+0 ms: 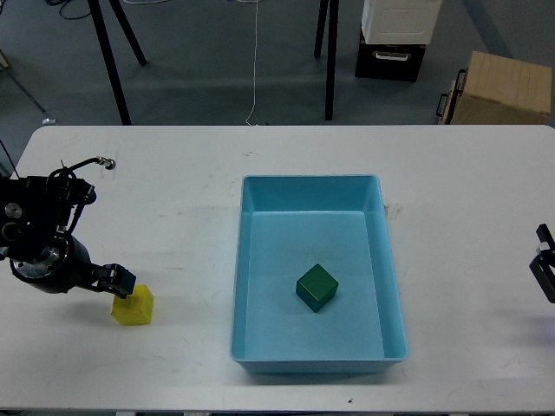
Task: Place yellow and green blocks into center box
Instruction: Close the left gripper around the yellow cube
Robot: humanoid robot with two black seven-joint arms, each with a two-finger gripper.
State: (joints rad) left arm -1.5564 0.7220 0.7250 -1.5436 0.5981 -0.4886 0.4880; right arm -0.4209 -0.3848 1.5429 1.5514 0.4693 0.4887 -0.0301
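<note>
A yellow block lies on the white table at the front left. A green block lies inside the light blue box in the middle of the table. My left gripper hangs low over the yellow block's upper left edge, seen end-on and dark, so its fingers cannot be told apart. My right gripper shows only partly at the right edge of the table, far from both blocks.
Beyond the table's far edge stand black stand legs, a white and black case and a cardboard box. A cable loop sticks up from my left arm.
</note>
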